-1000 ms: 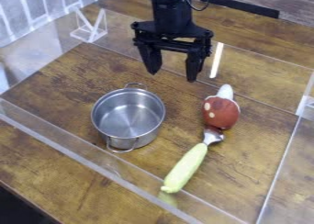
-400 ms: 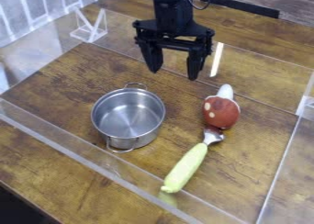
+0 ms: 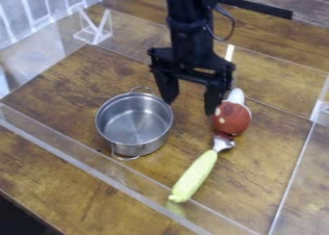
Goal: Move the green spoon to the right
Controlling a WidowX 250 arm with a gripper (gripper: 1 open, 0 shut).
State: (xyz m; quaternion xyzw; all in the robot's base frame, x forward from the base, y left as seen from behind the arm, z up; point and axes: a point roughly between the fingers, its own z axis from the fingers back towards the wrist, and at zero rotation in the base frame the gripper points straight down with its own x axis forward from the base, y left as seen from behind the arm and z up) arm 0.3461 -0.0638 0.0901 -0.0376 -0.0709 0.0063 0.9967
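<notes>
Gripper hanging wide open, empty, pointing down beside pot. Green spoon lying nearer camera, slightly right (handle running near-left, head toward mushroom toy).

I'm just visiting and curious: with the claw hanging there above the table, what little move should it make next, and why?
Probably travel toward the front of the table and lower over the green spoon's handle. The gripper hangs open and empty between the steel pot and the mushroom toy, while the spoon lies untouched nearer the camera.
</notes>
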